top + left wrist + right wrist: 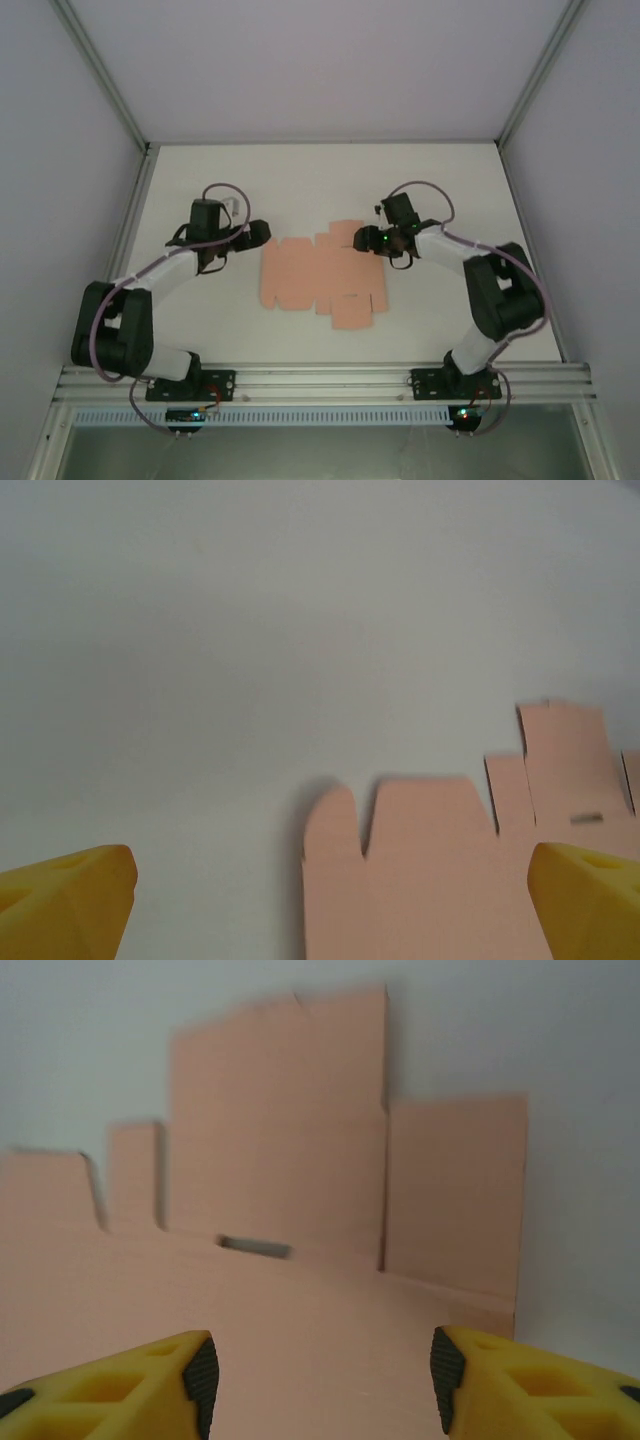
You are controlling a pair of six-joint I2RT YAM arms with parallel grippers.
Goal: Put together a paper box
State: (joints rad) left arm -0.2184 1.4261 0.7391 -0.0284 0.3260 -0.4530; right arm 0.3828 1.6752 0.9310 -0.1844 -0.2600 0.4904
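The yellow, black-padded fingers of the right pincer are sitting closest to the lens. They are standing apart with a clear gap between them and pinching nothing, and pink card is showing through that gap. Whether the tips are touching the card is not clear.

The paper box is lying as a flat, unfolded die-cut sheet of salmon-pink card in the middle of the white tabletop, between the two pincers. Flaps and tabs are jutting out along its far and near edges, and a small slot is showing on the fold line ahead of the right pincer.

From above, the right pincer is hanging over the sheet's far right corner, pointing left. The left pincer is hovering just beside the sheet's far left edge, pointing right. Its yellow fingertips are spread wide and gripping nothing. In its wrist view, a rounded tab at the sheet's edge is lying ahead, between them.

The left arm and right arm are reaching in from bases bolted to an aluminium rail at the near edge. White walls are enclosing the tabletop.
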